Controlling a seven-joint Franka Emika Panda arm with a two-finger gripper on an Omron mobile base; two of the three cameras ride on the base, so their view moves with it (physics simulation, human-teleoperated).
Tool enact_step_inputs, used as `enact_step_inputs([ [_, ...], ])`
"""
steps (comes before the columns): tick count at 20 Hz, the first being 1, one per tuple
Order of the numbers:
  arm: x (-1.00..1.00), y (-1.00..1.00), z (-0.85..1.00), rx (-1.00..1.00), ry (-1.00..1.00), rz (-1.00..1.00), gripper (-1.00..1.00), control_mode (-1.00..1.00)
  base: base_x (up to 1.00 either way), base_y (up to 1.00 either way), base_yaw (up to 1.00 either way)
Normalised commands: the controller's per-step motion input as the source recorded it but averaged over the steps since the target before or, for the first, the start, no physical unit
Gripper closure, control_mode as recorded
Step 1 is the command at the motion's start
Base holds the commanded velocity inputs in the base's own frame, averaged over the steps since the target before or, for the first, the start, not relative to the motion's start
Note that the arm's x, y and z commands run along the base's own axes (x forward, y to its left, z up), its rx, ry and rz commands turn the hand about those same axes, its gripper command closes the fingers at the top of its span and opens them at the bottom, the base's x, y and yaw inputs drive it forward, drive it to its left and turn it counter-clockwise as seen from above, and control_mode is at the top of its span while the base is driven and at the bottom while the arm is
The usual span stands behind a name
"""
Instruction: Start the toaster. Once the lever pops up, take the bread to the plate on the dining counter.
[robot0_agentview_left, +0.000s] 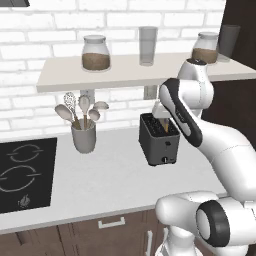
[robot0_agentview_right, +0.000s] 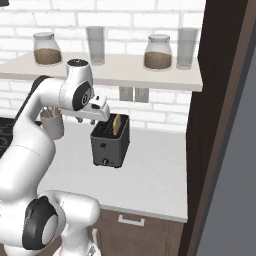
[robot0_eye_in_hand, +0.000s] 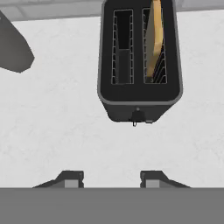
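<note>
The dark grey toaster (robot0_agentview_left: 159, 142) stands on the white worktop below the shelf. A tan bread slice (robot0_eye_in_hand: 154, 41) sits upright in its right slot, poking out of the top (robot0_agentview_right: 117, 125); the left slot is empty. The small black lever (robot0_eye_in_hand: 137, 116) sticks out high on the narrow front face (robot0_agentview_left: 165, 160). My gripper (robot0_eye_in_hand: 109, 177) hovers above the worktop in front of the toaster, pointing down, open with nothing between its fingers. In the right base view it (robot0_agentview_right: 87, 121) hangs just left of the toaster's top. The plate and dining counter are out of view.
A grey cup of spoons (robot0_agentview_left: 84, 135) stands left of the toaster, and a black cooktop (robot0_agentview_left: 22, 172) lies further left. A shelf (robot0_agentview_left: 100, 75) with jars and glasses runs above. A tall dark cabinet (robot0_agentview_right: 225, 125) walls off the right side.
</note>
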Motion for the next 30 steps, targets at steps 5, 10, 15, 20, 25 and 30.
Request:
enact_step_inputs([
  [5,0.0,-0.12,-0.07,0.0,-0.01,-0.01,-1.0,-1.0,0.0,0.0,0.0],
  [10,0.0,-0.43,-0.22,0.0,-0.08,-0.02,-1.0,-1.0,0.0,0.0,0.0],
  [15,0.01,-0.31,-0.38,0.0,-0.12,-0.04,-1.0,-1.0,0.0,0.0,0.0],
  [20,0.19,0.05,-0.54,0.0,-0.02,-0.02,-1.0,-1.0,0.0,0.0,0.0],
  [25,0.28,0.51,-0.49,-0.02,0.0,0.0,-1.0,-1.0,0.0,0.0,0.0],
  [30,0.35,0.67,-0.4,-0.04,0.01,0.0,-1.0,-1.0,0.0,0.0,0.0],
])
